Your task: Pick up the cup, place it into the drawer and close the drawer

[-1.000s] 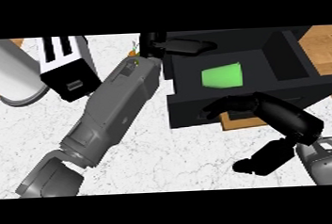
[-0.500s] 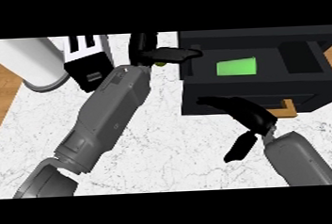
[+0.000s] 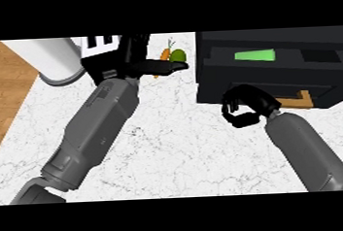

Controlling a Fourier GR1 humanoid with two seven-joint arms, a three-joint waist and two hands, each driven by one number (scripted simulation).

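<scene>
Fingers of my right hand (image 3: 244, 108) are curled in on themselves with nothing inside them, so I read that hand as clenched and empty. It sits pressed up against the front face of the black drawer (image 3: 274, 86), low on the left part of that face, and the grey forearm runs back from it toward the lower right edge of my view. Just to the right of the hand, on the same front face, I can see a tan patch (image 3: 301, 100); I cannot tell what it is.

Beyond the hand, up inside the drawer's open top, lies the green cup (image 3: 256, 55). It rests on its side in the drawer's dark interior, well apart from my right hand and not touched by either hand. From this angle I see the drawer's cavity exposed, so the drawer is not closed.

My left hand (image 3: 146, 60) is far off to the left of the right one, out over the marble counter (image 3: 176, 146). Its thumb stretches out straight toward the right and its other fingers point away, relaxed, holding nothing. Right at the tip of that thumb are a small orange and green vegetable (image 3: 173, 54), which looks like a carrot beside something green; I cannot tell whether the thumb touches it. Behind and to the left of that hand stand a white cylinder (image 3: 50, 59) and a black and white object (image 3: 99, 43).
</scene>
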